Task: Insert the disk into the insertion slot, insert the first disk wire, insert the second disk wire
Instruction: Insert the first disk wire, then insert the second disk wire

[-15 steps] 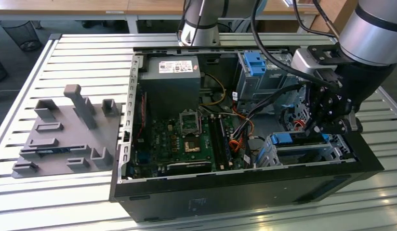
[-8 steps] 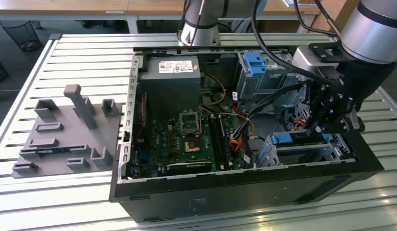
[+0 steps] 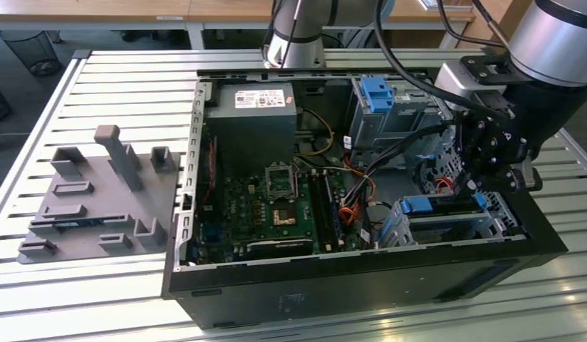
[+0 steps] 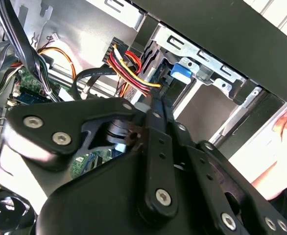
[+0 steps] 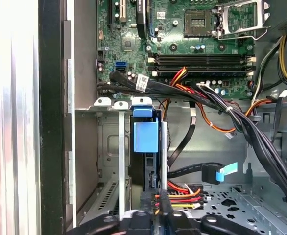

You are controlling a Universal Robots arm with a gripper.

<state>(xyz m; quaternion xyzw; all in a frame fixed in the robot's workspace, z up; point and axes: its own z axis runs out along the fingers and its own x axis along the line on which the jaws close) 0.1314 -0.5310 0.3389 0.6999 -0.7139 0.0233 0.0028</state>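
The disk (image 3: 432,205) in its blue carrier sits inside the insertion slot (image 3: 464,229), a silver cage at the case's front corner on the exterior view's right. In the first wrist view the disk (image 5: 146,136) stands edge-on in the insertion slot (image 5: 109,147). My gripper (image 3: 481,191) hangs just above that cage. In both wrist views the gripper (image 4: 155,95) (image 5: 159,209) is shut on the black plug of a red, yellow and black disk wire (image 4: 133,73) (image 5: 180,197), close to the disk's back edge. A second black wire with a blue tab (image 5: 217,173) lies loose beside it.
The open computer case (image 3: 370,278) lies on a slatted metal table (image 3: 103,71). A taller grey cage with a blue handle (image 3: 379,92), the motherboard (image 3: 274,206) and thick black cable bundles (image 5: 251,127) crowd the inside. A grey fixture (image 3: 94,199) lies on the exterior view's left. A person's hand (image 4: 286,125) rests outside the case.
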